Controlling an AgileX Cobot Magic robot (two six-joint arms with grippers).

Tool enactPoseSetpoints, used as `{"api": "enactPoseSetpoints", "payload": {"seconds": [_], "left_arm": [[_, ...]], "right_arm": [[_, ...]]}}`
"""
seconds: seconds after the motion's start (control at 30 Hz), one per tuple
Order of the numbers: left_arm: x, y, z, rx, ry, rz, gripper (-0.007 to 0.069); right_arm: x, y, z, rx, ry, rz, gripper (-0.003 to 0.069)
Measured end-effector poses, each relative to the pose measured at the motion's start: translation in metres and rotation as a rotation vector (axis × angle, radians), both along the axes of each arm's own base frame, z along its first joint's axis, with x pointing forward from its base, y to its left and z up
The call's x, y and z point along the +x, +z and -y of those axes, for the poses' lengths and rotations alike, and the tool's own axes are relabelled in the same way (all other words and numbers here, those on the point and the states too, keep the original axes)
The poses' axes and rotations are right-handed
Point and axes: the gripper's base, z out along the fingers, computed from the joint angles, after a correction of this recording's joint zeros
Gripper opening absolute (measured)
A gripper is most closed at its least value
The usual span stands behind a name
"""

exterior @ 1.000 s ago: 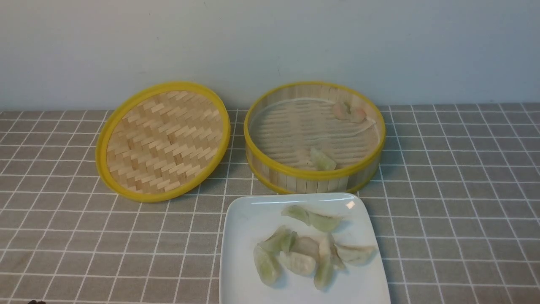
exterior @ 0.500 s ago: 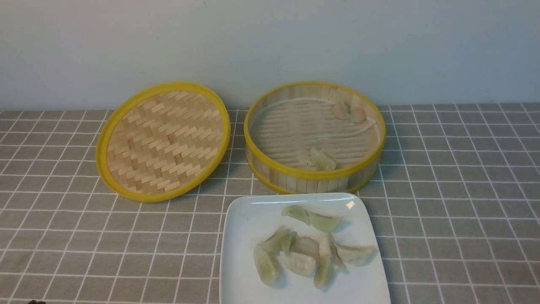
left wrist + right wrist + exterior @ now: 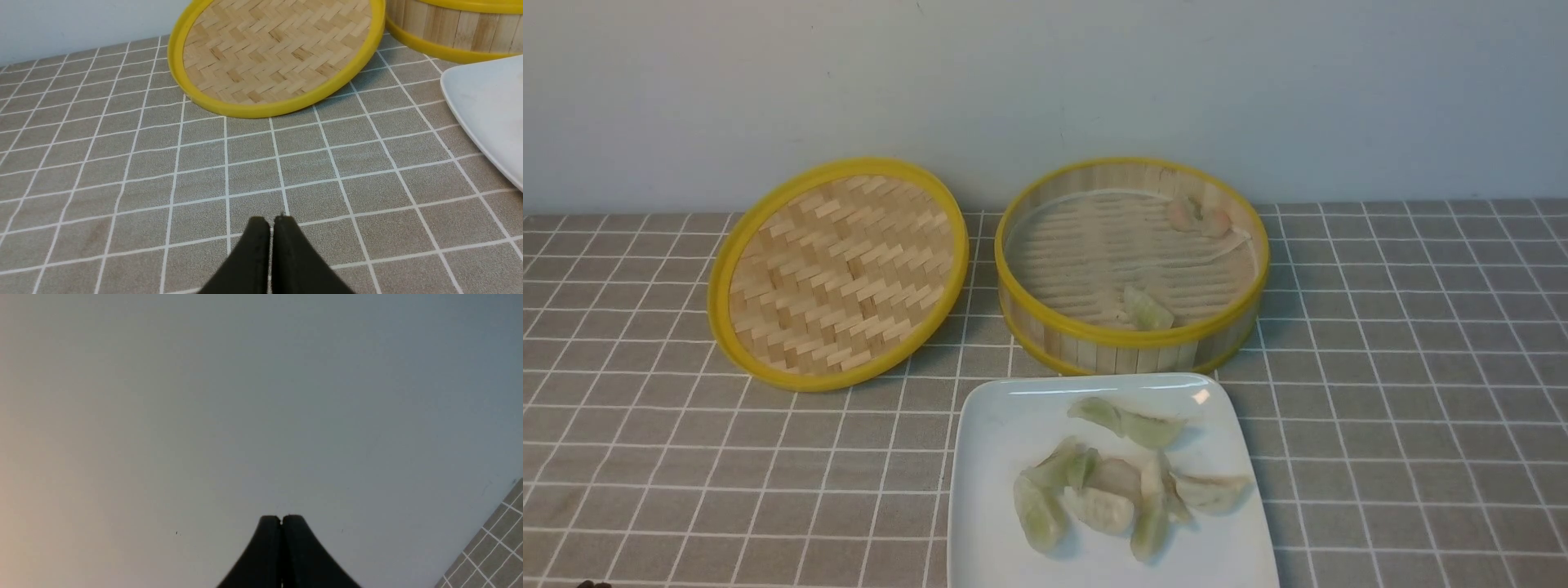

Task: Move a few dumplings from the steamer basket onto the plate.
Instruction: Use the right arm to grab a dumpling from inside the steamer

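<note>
The steamer basket (image 3: 1013,245) stands at the back centre, holding two pinkish dumplings (image 3: 1199,216) by its far wall and a green dumpling (image 3: 1147,310) by its near wall. Several green and pale dumplings (image 3: 1111,490) lie piled on the white plate (image 3: 988,457) in front of it. My left gripper (image 3: 270,220) is shut and empty, low over the cloth, well short of the lid, with the plate's edge (image 3: 486,102) off to one side. My right gripper (image 3: 281,517) is shut and empty, facing the bare wall. Neither gripper shows in the front view.
The woven lid (image 3: 837,273) with its yellow rim sits to the left of the basket. A grey checked cloth (image 3: 1405,392) covers the table, and a plain pale wall (image 3: 1045,82) stands right behind the basket.
</note>
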Motion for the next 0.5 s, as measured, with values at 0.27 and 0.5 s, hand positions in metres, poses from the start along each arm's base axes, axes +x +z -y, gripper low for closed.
{"api": "enactPoseSetpoints", "payload": {"seconds": [0.27, 0.5], "left_arm": [[0.0, 0.0, 0.0, 0.0, 0.0, 0.0, -0.0005], [0.0, 0.0, 0.0, 0.0, 0.0, 0.0, -0.0005]], "right_arm": [[-0.003, 0.023, -0.008, -0.107, 0.061, -0.021, -0.0015], [0.034, 0.088, -0.031, -0.489, 0.305, -0.518, -0.0013]]}}
